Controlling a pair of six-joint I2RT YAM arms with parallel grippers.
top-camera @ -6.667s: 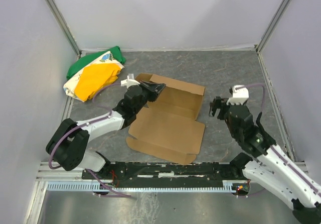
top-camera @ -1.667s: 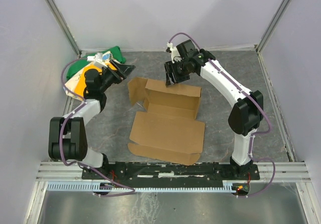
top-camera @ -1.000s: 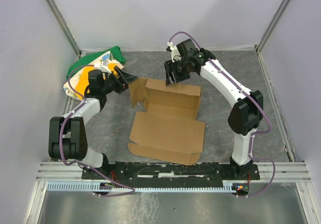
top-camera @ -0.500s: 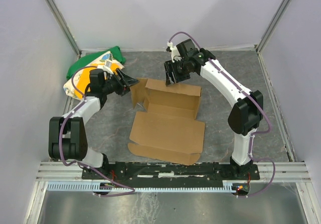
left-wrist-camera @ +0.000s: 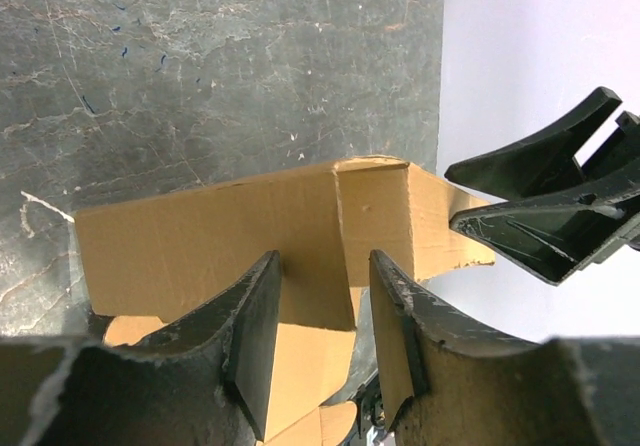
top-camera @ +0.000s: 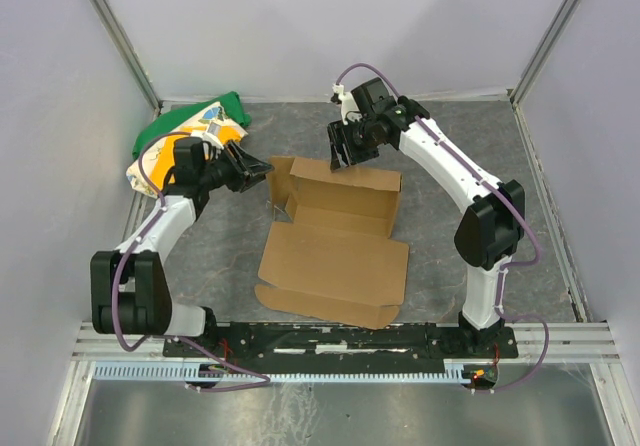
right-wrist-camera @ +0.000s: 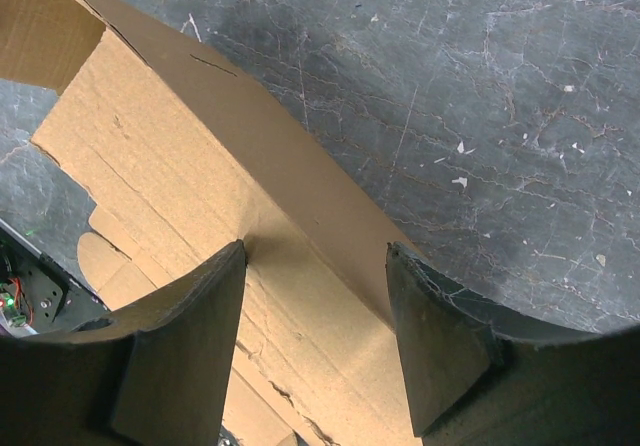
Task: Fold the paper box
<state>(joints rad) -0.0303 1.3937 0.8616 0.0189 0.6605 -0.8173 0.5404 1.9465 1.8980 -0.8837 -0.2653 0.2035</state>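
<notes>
The paper box (top-camera: 335,261) is seen in the middle of the gray tabletop (top-camera: 440,256). Its broad front sheet is laid flat, and its ragged near edge is stopped just short of the rail (top-camera: 340,337) at the bottom of the top view. The rear panel (top-camera: 345,188) is raised upright above that sheet, and a side flap (top-camera: 280,181) is stood up at the panel's left end.

The left gripper (top-camera: 262,171) is placed at that flap. In the left wrist view its jaws are held apart on either side of the flap's folded corner, with cardboard seen in the gap between them. The right gripper (top-camera: 340,156) is set over the upper left part of the rear panel. In the right wrist view its jaws are spread wide, and the panel's top edge is straddled between them.

A broad strip of tabletop is shown between the box's right edge and the right-hand wall (top-camera: 600,166), and a narrower band is shown behind the rear panel. At the upper left, the cloth bundle (top-camera: 180,151) is crowded into the corner just behind the left gripper.

A small printed patch is carried on the bundle, but it is too small to be read.
</notes>
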